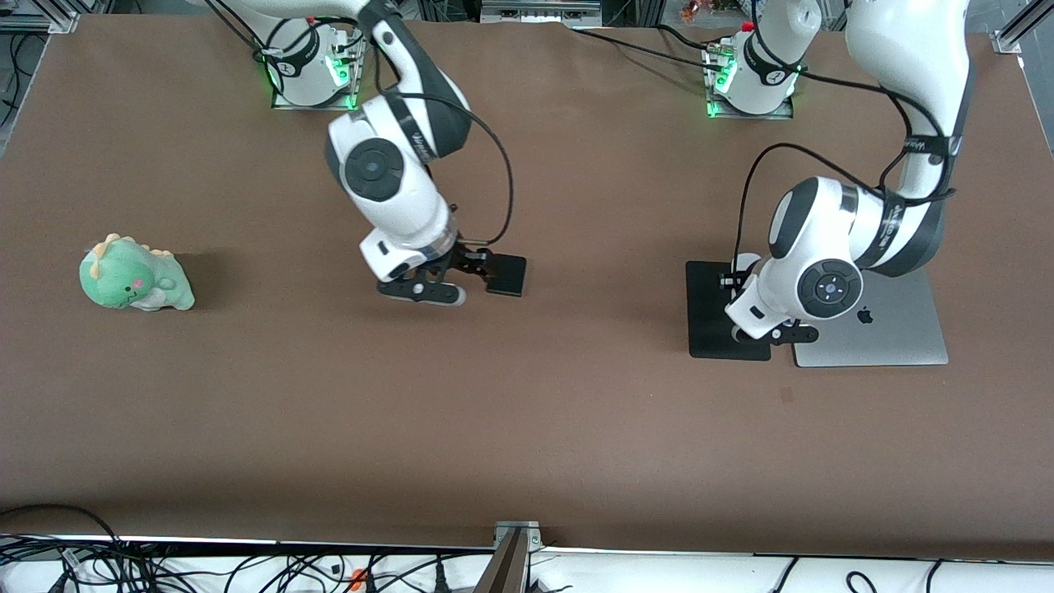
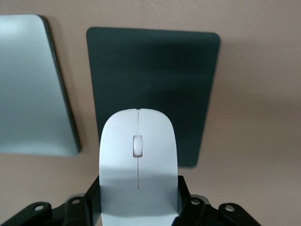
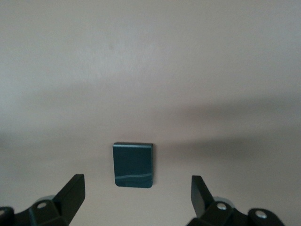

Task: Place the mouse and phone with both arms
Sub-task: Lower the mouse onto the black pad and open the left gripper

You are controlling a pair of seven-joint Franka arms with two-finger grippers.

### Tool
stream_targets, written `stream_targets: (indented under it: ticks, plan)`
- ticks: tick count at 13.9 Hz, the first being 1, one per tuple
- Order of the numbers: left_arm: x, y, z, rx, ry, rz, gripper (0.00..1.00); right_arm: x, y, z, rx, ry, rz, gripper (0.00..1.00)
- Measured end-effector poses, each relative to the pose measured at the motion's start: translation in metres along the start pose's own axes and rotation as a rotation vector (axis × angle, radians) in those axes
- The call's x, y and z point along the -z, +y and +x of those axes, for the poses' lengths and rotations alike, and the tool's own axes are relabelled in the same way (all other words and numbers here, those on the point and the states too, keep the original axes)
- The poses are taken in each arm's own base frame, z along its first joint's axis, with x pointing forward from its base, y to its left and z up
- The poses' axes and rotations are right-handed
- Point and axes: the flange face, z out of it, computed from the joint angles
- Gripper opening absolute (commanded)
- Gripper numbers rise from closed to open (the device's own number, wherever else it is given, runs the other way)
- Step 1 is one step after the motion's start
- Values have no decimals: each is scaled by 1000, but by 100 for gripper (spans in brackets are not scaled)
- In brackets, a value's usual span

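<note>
Brown bench (image 1: 527, 428) throughout; left pincer (image 2: 138, 207) grips the mouse (image 2: 138, 160) over the black pad (image 2: 155, 80); right pincer (image 3: 136, 197), spread wide, hangs above the phone (image 3: 133, 165) lying mid-bench.

Mouse (image 2: 138, 165) smooth satin-white plastic, phone (image 3: 133, 165) glossy dark slab, pad (image 2: 155, 80) matt black, laptop (image 1: 893, 329) brushed silver metal, dinosaur toy (image 1: 133, 276) green plush, table (image 1: 527, 428) matt brown.

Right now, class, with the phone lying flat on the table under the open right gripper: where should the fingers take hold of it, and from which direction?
Come straight down from above. The phone lies flat, so only its thin edges offer grip. The right gripper is open and straddles it; closing on the two long sides looks best.
</note>
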Motion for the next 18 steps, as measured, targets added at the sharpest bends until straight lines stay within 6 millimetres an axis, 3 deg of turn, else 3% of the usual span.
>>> stream_targets:
  ticks: [6,10,13,14,15,18]
  plan:
    - [-64,-6,5,-3,79,-31,41,-90,-23,-33,46,9,-63,100]
    - [-75,-5,6,-4,104,-39,42,-133,-30,-44,-8,24,-70,100]
    - [-85,-4,10,-4,113,-43,43,-147,-28,-46,-63,20,-82,100]
    - [-87,-4,11,-4,112,-42,50,-149,-27,-47,-81,19,-85,100]
    - [-89,-3,11,-4,112,-43,99,-152,-27,-47,-100,19,-87,100]
    - [-92,-3,12,-4,113,-43,100,-156,-28,-49,-119,23,-85,100]
